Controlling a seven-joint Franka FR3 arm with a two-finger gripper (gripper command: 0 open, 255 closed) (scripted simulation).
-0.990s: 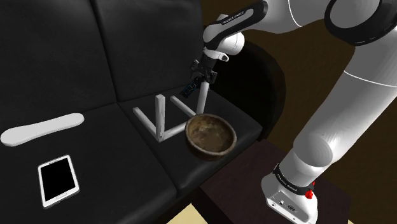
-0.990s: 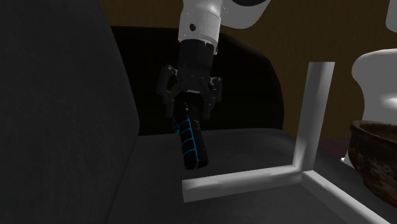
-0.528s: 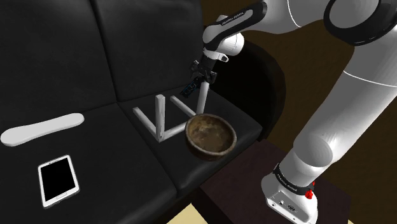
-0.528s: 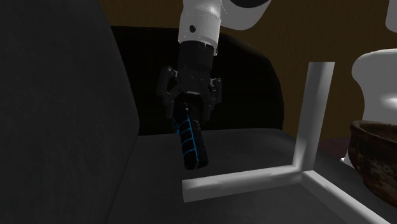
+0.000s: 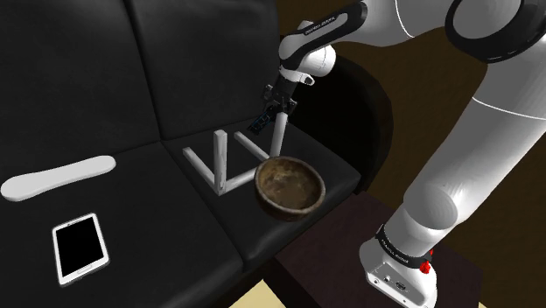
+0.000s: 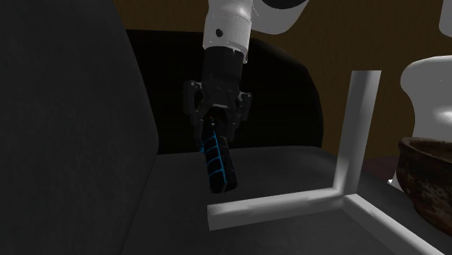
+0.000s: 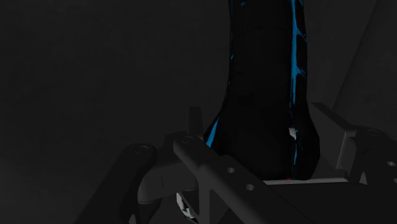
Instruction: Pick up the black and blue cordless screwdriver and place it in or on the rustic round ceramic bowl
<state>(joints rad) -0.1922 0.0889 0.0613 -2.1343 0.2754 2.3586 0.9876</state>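
Observation:
The black screwdriver with blue stripes (image 6: 219,163) stands nearly upright, its lower end on the black sofa seat (image 6: 290,170) close to the backrest. My gripper (image 6: 216,129) comes down from above and is shut on its upper end. In the shoulder view the gripper (image 5: 278,103) and screwdriver (image 5: 261,122) sit at the seat's back corner, behind a white frame. The wrist view has the screwdriver (image 7: 267,95) clasped between the fingers of the gripper (image 7: 273,156). The brown rough bowl (image 5: 290,184) rests on the seat's front part, nearer the stand; its rim (image 6: 427,148) shows at the second exterior view's right.
A white angular frame (image 5: 223,157) stands on the seat between screwdriver and bowl, one post (image 6: 355,123) rising close beside the gripper. A white flat board (image 5: 59,176) and a white tablet (image 5: 80,247) lie on the left cushion. The sofa armrest (image 5: 363,105) curves behind the gripper.
The fingers have drawn in from standing apart and now clasp the screwdriver's upper end. Arm and screwdriver have stayed where they were.

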